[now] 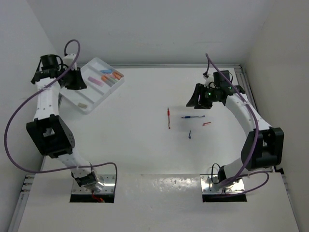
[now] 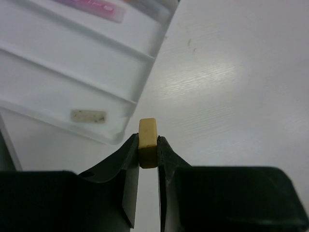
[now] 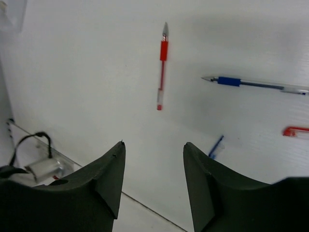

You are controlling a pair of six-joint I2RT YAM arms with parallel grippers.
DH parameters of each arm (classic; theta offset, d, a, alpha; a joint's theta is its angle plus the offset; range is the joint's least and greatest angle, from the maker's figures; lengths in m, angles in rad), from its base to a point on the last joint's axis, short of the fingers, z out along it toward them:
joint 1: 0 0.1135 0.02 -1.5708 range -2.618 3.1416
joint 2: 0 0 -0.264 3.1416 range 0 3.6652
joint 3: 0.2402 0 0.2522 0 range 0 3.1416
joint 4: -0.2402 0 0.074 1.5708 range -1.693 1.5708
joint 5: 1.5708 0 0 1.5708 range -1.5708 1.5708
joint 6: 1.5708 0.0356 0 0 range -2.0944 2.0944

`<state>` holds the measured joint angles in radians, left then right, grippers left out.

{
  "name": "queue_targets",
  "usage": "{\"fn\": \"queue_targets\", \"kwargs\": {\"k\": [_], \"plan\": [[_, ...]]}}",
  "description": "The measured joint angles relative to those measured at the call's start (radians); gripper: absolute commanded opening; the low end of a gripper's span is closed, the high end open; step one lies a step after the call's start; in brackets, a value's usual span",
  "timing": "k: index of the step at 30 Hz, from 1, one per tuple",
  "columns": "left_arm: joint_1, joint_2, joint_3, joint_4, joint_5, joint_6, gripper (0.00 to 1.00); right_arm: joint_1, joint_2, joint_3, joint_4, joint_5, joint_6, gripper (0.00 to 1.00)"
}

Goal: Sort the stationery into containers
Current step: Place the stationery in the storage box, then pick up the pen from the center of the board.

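Left gripper (image 2: 148,151) pinches the beige eraser (image 2: 147,140) by its fingertips just outside the tray's (image 2: 63,82) near corner, so an early release likely lands it on the table (image 2: 217,87); right gripper (image 3: 153,164) is wide and empty.

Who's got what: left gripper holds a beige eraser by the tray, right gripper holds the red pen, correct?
One part is wrong: the right gripper is open and empty, and the red pen lies on the table ahead of it, per the right wrist view. The left gripper does hold the beige eraser by the tray.
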<state>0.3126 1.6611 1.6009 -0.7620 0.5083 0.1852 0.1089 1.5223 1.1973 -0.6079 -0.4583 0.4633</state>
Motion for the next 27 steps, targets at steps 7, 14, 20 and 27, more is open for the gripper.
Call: {"fn": "queue_targets", "kwargs": {"k": [7,14,20,27], "plan": [[0.13,0.304,0.326,-0.274,-0.011,0.233,0.1,0.021,-0.029,-0.045,-0.032,0.047,-0.098,0.49],[0.152,0.469,0.404,-0.336,-0.098,0.259,0.15,0.024,-0.029,-0.045,-0.049,0.063,-0.125,0.49],[0.152,0.541,0.474,-0.33,-0.152,0.237,0.35,0.024,-0.027,-0.061,-0.049,0.066,-0.128,0.49],[0.151,0.668,0.609,-0.307,-0.201,0.195,0.44,0.025,0.006,-0.072,-0.052,0.073,-0.151,0.49]]}}
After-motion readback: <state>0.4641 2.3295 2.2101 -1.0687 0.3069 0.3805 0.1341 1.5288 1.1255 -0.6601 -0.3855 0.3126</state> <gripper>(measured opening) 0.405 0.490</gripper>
